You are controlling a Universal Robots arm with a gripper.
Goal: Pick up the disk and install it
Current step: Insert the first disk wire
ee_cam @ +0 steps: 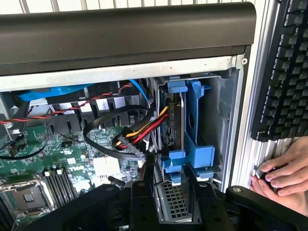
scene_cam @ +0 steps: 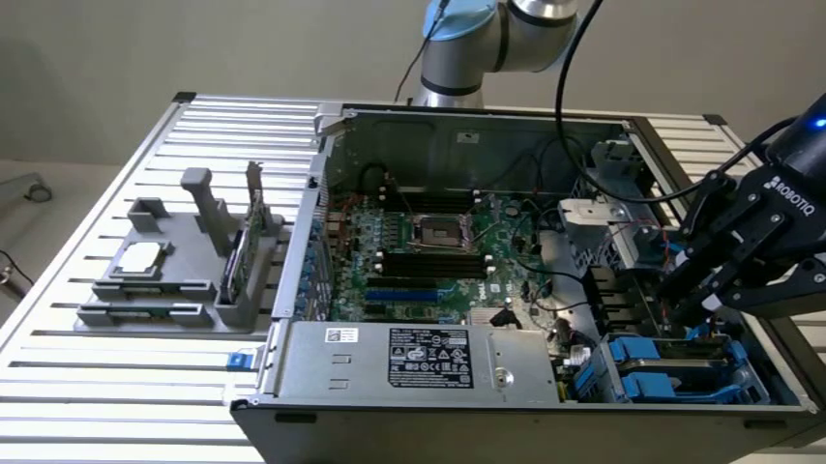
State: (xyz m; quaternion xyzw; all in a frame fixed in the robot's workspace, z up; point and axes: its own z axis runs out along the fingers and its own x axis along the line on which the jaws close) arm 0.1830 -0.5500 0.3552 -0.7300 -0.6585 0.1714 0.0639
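Disk [ee_cam: 179, 126] in its blue carrier stands on edge in the drive bay of the computer case [scene_cam: 387, 362]; the end effector [ee_cam: 171, 180], fingers parted, straddles its near end without clamping.

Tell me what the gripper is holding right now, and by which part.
Nothing, it seems. The gripper hangs over the disk in the computer case's drive bay, one finger to each side of its blue carrier tab, jaws apart.

Drive bay [scene_cam: 684, 372] at the exterior view's near right is crowded: blue carriers [ee_cam: 192, 144] fill it. Cable bundle [ee_cam: 137, 137] blocks its inboard side; a person's hand [ee_cam: 284, 171] rests just outside the case wall [ee_cam: 236, 139].
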